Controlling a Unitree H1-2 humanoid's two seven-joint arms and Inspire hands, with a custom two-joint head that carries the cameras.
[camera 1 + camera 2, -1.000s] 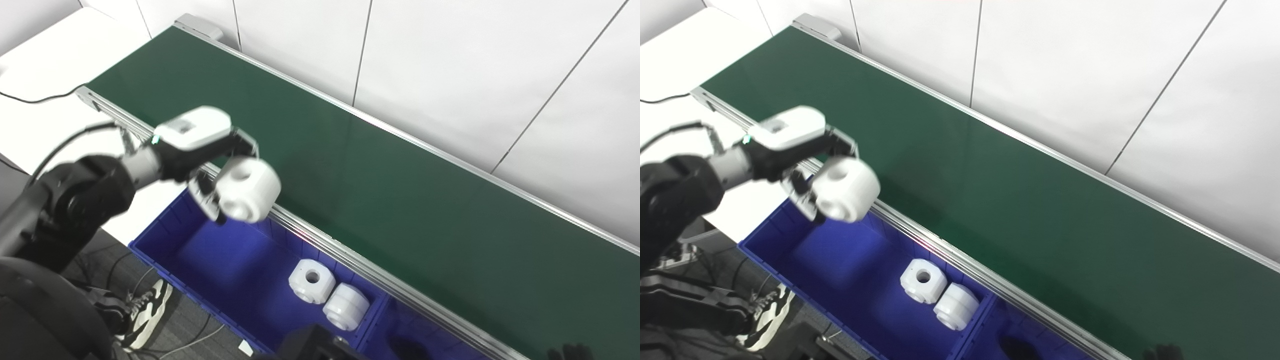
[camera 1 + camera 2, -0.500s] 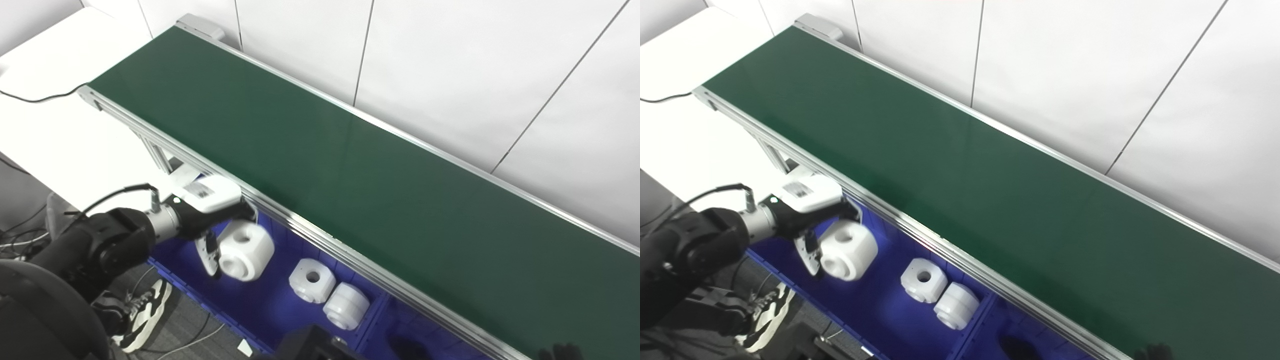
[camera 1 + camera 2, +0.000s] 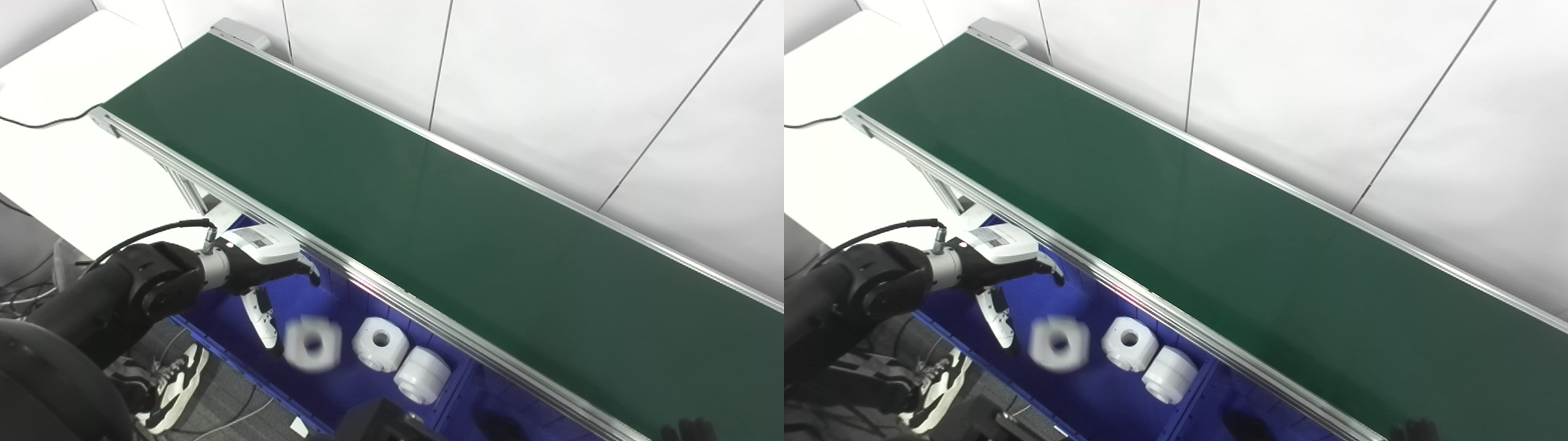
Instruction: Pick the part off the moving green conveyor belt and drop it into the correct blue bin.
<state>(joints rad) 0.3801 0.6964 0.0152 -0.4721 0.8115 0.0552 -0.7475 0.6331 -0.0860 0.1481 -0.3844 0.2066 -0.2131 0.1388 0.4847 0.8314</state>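
My right hand (image 3: 689,430): only dark fingertips at the bottom edge, can't tell its state. White part (image 3: 312,344) is blurred, probably mid-air, inside the blue bin (image 3: 233,318) beside two resting white parts (image 3: 401,361). My left hand (image 3: 260,269) hangs above that bin, fingers spread, grasping nothing. Beyond, the green conveyor belt (image 3: 429,214) is bare.

I see a matt green belt (image 3: 429,208) edged by brushed metal rails (image 3: 392,297), glossy blue plastic bin (image 3: 245,361), smooth white plastic parts (image 3: 380,343), and the left hand (image 3: 263,269) in white-and-black plastic shell.
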